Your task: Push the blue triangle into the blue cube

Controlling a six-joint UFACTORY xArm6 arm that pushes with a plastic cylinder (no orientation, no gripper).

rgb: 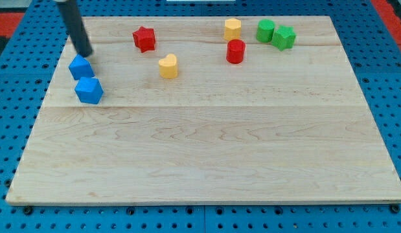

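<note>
The blue triangle (80,66) lies near the board's left edge, toward the view's top. The blue cube (89,90) sits just below it and a little to the right; the two blocks touch or nearly touch. My dark rod comes down from the top left, and my tip (87,53) rests on the board just above the blue triangle, right at its upper edge.
A red star (144,38), a yellow heart (168,66), a red cylinder (235,51), a yellow block (232,28), a green cylinder (265,30) and a green star (284,37) lie along the board's top part. The wooden board (206,155) rests on a blue pegboard.
</note>
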